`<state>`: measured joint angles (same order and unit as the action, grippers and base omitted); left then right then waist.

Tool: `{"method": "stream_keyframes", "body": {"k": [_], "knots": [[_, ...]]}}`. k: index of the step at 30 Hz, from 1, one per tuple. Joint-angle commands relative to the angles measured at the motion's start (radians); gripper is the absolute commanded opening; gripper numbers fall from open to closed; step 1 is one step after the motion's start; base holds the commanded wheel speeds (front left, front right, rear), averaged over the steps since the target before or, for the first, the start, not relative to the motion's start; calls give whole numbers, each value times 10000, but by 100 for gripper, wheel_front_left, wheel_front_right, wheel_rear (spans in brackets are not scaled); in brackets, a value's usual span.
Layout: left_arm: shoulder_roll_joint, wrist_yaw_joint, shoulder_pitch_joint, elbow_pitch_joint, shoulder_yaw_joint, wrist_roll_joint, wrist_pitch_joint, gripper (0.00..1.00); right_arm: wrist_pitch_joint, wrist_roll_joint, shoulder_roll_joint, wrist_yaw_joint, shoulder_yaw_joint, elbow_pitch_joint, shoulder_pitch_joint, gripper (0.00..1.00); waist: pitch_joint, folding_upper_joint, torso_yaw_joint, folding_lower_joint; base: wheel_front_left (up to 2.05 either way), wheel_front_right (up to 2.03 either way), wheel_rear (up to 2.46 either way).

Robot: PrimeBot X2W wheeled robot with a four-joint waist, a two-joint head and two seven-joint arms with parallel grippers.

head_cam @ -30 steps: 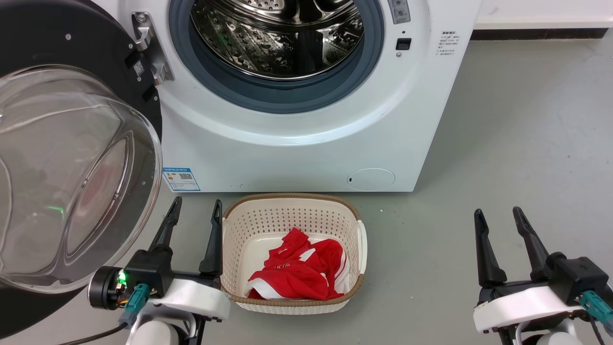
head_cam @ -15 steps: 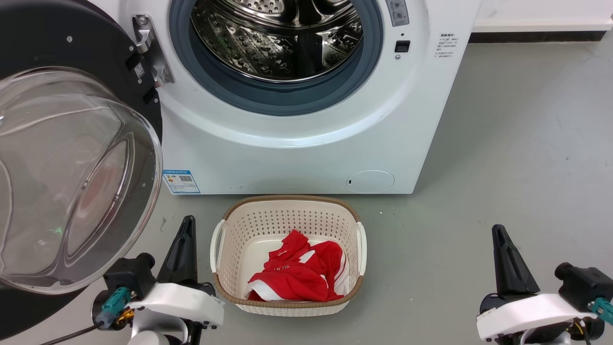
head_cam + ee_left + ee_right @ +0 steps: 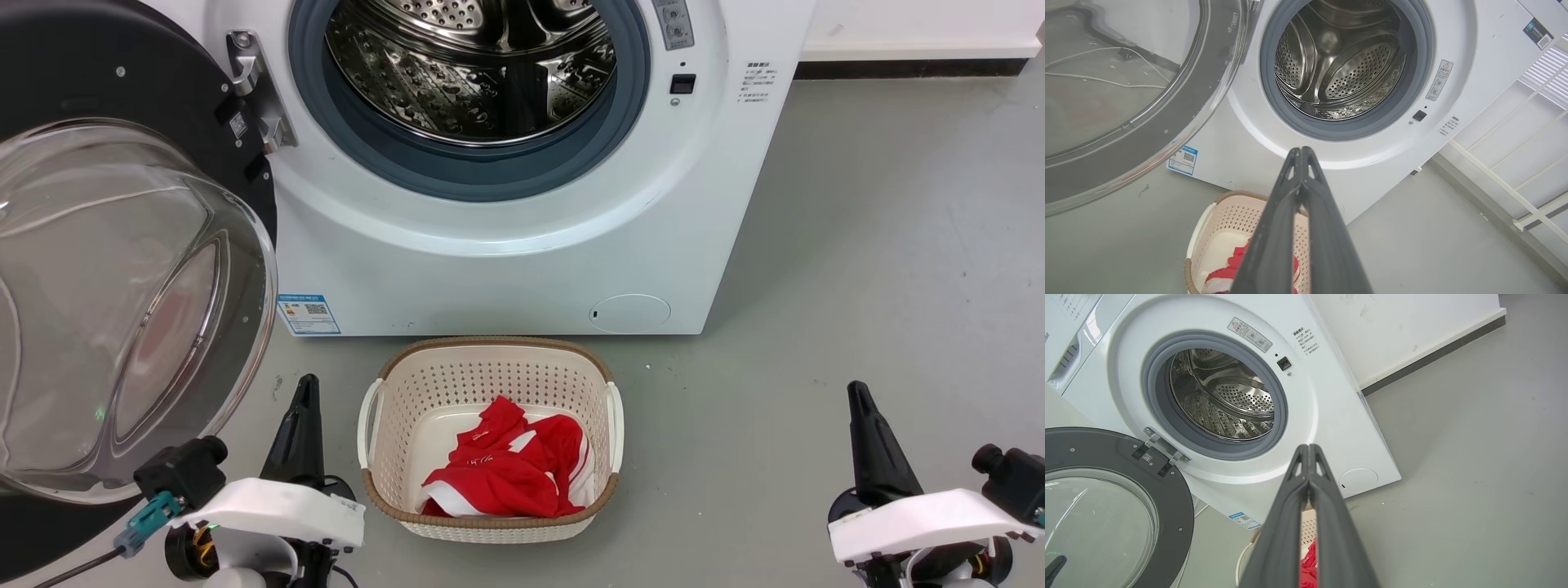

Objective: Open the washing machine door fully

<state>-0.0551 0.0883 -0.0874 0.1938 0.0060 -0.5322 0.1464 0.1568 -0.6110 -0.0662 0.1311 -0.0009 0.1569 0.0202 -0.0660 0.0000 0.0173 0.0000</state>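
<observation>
The white washing machine (image 3: 506,269) stands ahead with its steel drum (image 3: 473,65) and grey gasket exposed. The washing machine door (image 3: 122,90), black with a bulging glass bowl (image 3: 122,310), hangs swung out to the left on its hinge (image 3: 253,82). My left gripper (image 3: 305,390) is shut and holds nothing, low beside the bowl's lower right edge and apart from it. My right gripper (image 3: 856,394) is shut and holds nothing, over bare floor at the lower right. In the left wrist view the fingers (image 3: 1290,228) press together below the drum mouth; the right wrist fingers (image 3: 1327,522) do the same.
A beige perforated laundry basket (image 3: 490,349) with a red and white garment (image 3: 506,469) sits on the grey floor just in front of the machine, between my arms. A white wall with a dark skirting (image 3: 906,67) runs at the back right. Open floor lies to the right.
Both grippers went from open to shut and drew back toward the bottom of the head view, turning edge-on. The camera tipped slightly; the door and basket stay put.
</observation>
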Motion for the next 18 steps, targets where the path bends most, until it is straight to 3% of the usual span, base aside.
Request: {"method": "stream_keyframes", "body": {"k": [1,18], "knots": [[-12,46,-183,-110,58,-354,-73,0,-51,-364,-99,-1,-29,-101,267,0,6,0,-2,0,0,0,0],[0,146,-213,35,306,-2905,-692,0,-568,-2861,-165,-2,-132,124,425,0,113,0,-31,0,0,0,0]]}}
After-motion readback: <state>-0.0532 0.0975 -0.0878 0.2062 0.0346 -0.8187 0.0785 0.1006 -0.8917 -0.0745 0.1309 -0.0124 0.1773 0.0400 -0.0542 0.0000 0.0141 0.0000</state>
